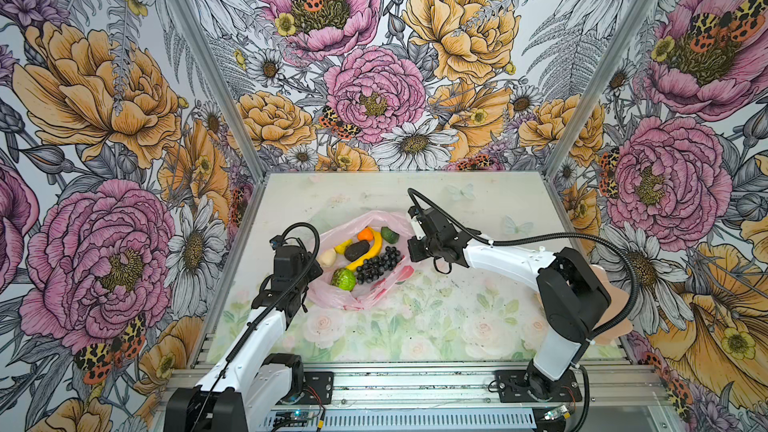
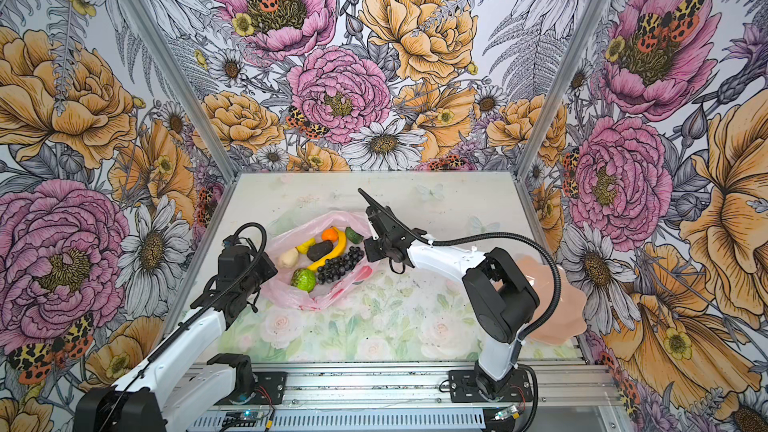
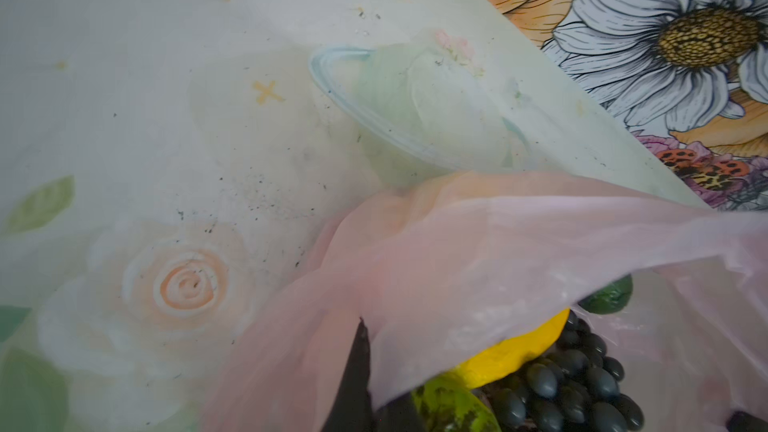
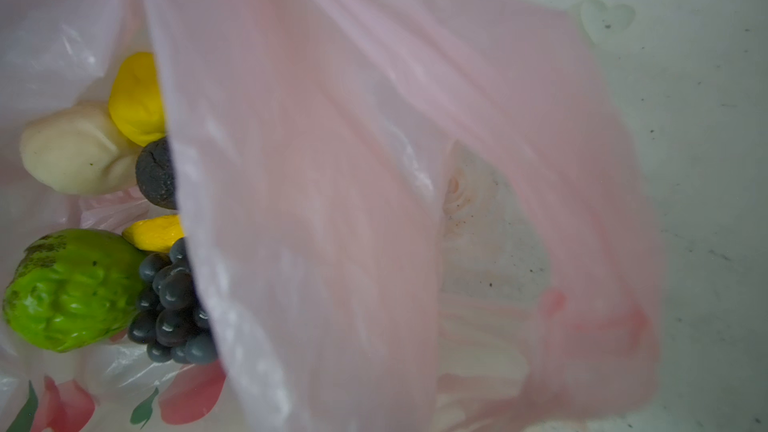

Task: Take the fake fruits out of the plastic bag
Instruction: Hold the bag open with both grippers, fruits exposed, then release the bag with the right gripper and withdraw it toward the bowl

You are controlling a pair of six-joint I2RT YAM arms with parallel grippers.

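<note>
The pink plastic bag [image 1: 332, 299] [image 2: 286, 295] lies open at mid-table. Inside it lie the fake fruits: an orange [image 1: 365, 233], a banana [image 1: 374, 248], grapes [image 1: 379, 264] [image 4: 174, 305], a bumpy green citrus [image 1: 343, 279] [image 4: 70, 288], a lemon [image 1: 343, 246], a dark avocado [image 1: 356, 250], a whitish lump [image 1: 327, 257] [image 4: 70, 147] and a green fruit [image 1: 390, 235]. My left gripper [image 1: 311, 284] [image 2: 262, 282] is shut on the bag's left rim; one black finger [image 3: 357, 371] shows under the film. My right gripper [image 1: 411, 243] [image 2: 369, 245] is shut on the right rim, its fingers hidden by stretched film [image 4: 332, 201].
A peach-pink scalloped plate [image 1: 611, 313] [image 2: 561, 309] sits at the right edge, partly behind the right arm. Floral walls close in the back and both sides. The table mat [image 1: 415, 326] carries printed roses.
</note>
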